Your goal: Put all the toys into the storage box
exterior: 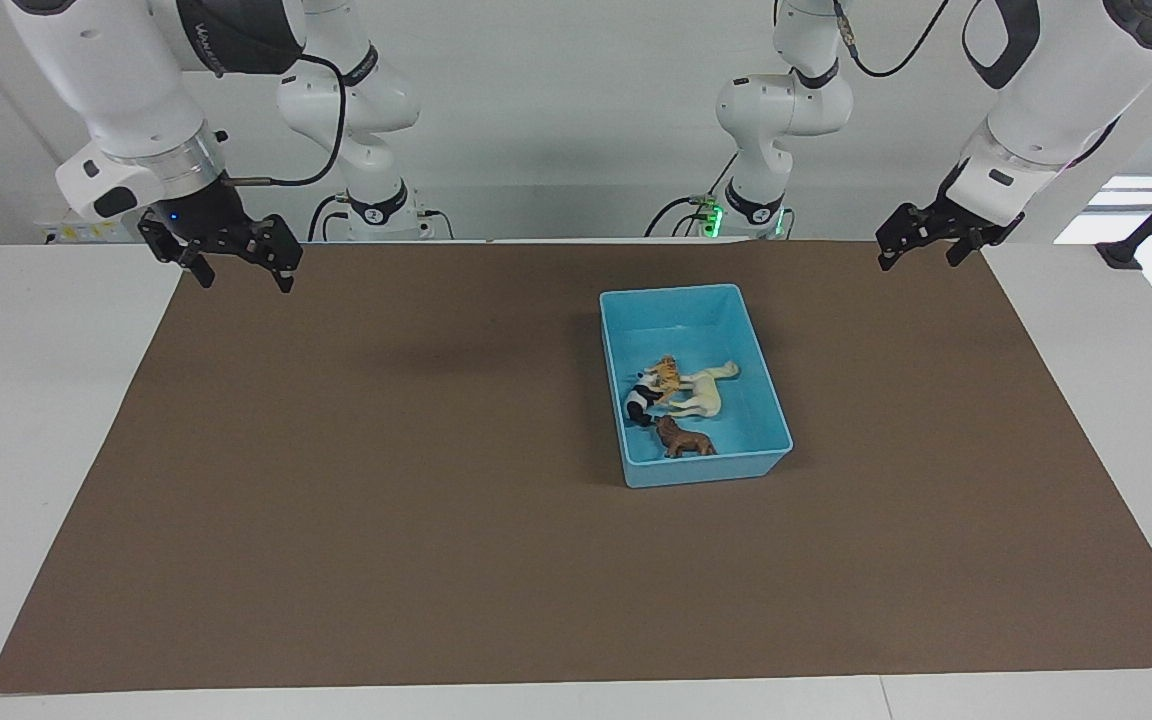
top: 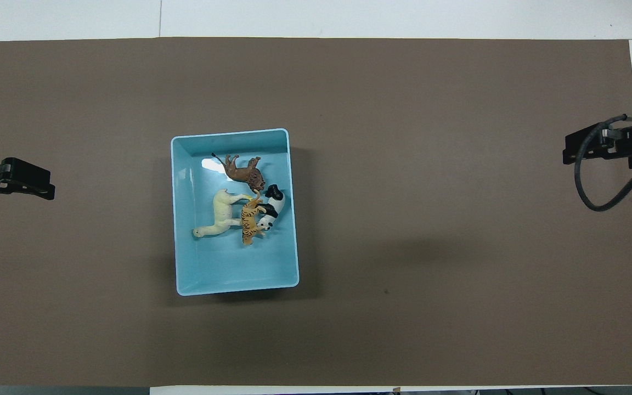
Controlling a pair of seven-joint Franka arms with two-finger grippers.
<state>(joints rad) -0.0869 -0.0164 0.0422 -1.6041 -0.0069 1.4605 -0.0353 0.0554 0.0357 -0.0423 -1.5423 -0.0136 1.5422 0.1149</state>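
Observation:
The light blue storage box (exterior: pixel 676 292) stands on the brown mat, toward the left arm's end; it also shows in the overhead view (top: pixel 228 133). All the toys lie inside it: the cream long-necked one (exterior: pixel 701 392) (top: pixel 220 216), the orange tiger (exterior: pixel 669 375) (top: pixel 250 222) beside it, the panda (exterior: pixel 642 402) (top: pixel 270 211) touching the tiger, and the brown shaggy one (exterior: pixel 684 440) (top: pixel 244 171) farthest from the robots. My right gripper (exterior: pixel 243 280) (top: pixel 568 148) is open and empty, raised over the mat's edge at its own end. My left gripper (exterior: pixel 920 258) (top: pixel 41 184) is open and empty, raised over the mat's edge at its end.
The brown mat (exterior: pixel 386 480) covers most of the white table (exterior: pixel 26 420). Both arms wait, well apart from the box. Nothing else lies on the mat.

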